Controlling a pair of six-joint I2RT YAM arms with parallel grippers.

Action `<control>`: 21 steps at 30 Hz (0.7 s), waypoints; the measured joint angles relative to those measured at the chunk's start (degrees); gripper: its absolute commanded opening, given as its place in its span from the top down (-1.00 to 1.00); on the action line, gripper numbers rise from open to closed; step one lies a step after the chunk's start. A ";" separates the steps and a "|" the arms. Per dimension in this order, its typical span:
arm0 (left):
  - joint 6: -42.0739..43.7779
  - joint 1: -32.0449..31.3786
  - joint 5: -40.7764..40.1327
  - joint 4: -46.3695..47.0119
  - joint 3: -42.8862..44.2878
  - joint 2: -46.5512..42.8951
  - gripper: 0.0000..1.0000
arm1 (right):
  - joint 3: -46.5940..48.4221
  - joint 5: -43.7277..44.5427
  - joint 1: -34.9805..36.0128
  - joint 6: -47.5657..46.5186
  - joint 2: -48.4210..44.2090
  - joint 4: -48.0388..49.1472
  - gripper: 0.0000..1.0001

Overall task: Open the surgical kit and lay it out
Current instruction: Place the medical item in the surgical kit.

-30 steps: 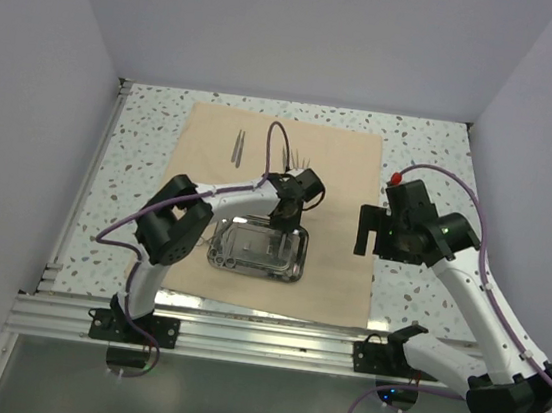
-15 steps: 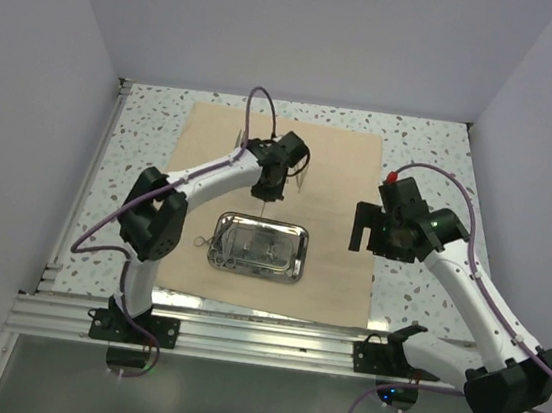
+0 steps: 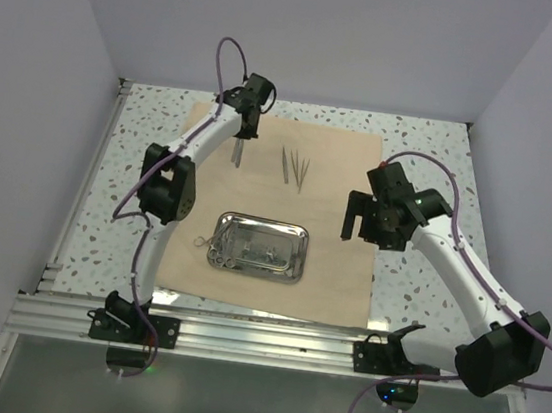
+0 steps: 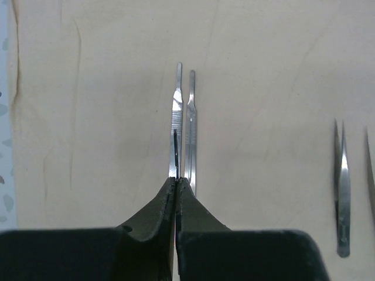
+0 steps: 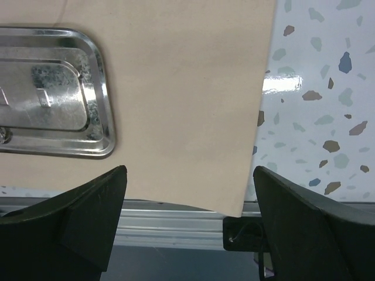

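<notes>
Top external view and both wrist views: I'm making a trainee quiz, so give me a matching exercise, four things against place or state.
1 small rectangular shiny steel tray
2 left gripper
3 right gripper
4 thin silvery tweezers

a open, above the large beige cloth wrap's right edge
b on the cloth's far part
c on the cloth's near part
d shut on a thin dark instrument

Pairs: 1-c, 2-d, 3-a, 4-b
</notes>
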 measured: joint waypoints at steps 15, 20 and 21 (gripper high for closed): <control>4.44 2.91 0.24 8.13 0.83 6.62 -0.42 | 3.02 0.44 0.00 1.46 4.42 -1.22 -0.84; 4.50 2.93 3.93 8.83 -12.63 -2.64 -0.29 | 3.43 0.17 0.00 1.57 5.40 -0.68 -0.84; 4.61 2.93 5.38 8.79 -17.16 -5.90 -0.29 | 3.45 0.04 0.00 1.57 5.57 -0.37 -0.84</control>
